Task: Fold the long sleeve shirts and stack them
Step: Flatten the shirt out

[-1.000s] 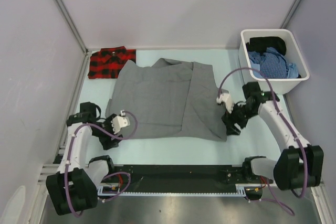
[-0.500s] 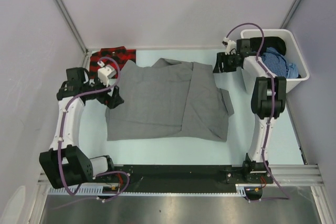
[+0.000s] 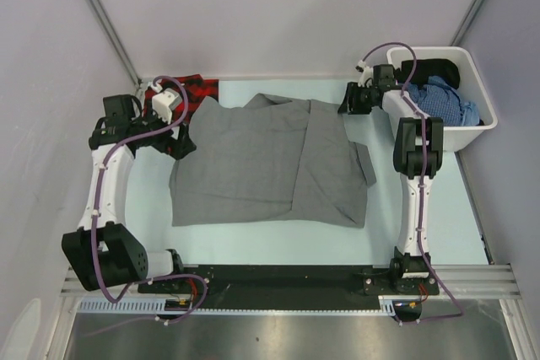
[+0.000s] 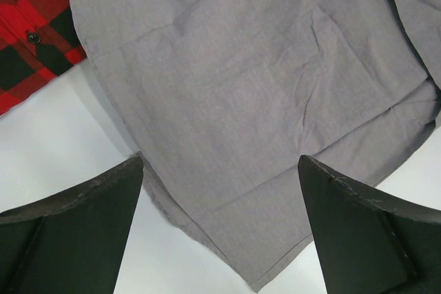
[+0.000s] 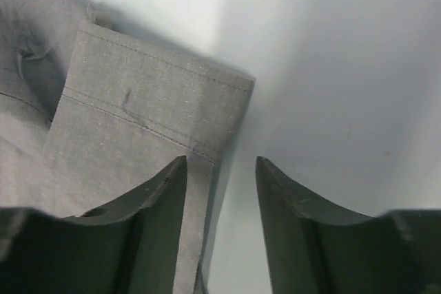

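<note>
**A:** How does the left gripper stand?

**B:** Spread wide, with nothing between its fingers. It hangs over the left edge of the grey shirt, in the far half of that edge. It does not touch the cloth.

**A:** And the right gripper?

**B:** Its jaws stand partly apart, with a narrow gap between them. It is at the far right corner of the grey shirt. In the wrist view a stitched, squared-off corner of grey cloth lies under one finger and reaches a little way into the gap. The rest of the gap shows bare table. Nothing is pinched.

**A:** How does the shirt itself lie?

**B:** Flat across the middle of the table, its collar end toward the far side. A long folded edge runs from near to far, a little right of its middle. The right edge lies a bit uneven, with a small flap poking out about halfway along.

**A:** And the other shirt?

**B:** The plaid shirt, red and black, sits in the far left corner. The grey shirt's far left corner lies just over its edge, and the left arm partly hides it from above.

**A:** Anything else?

**B:** A white bin stands at the far right, beside the right arm. It holds a blue checked cloth and a black cloth.
</note>
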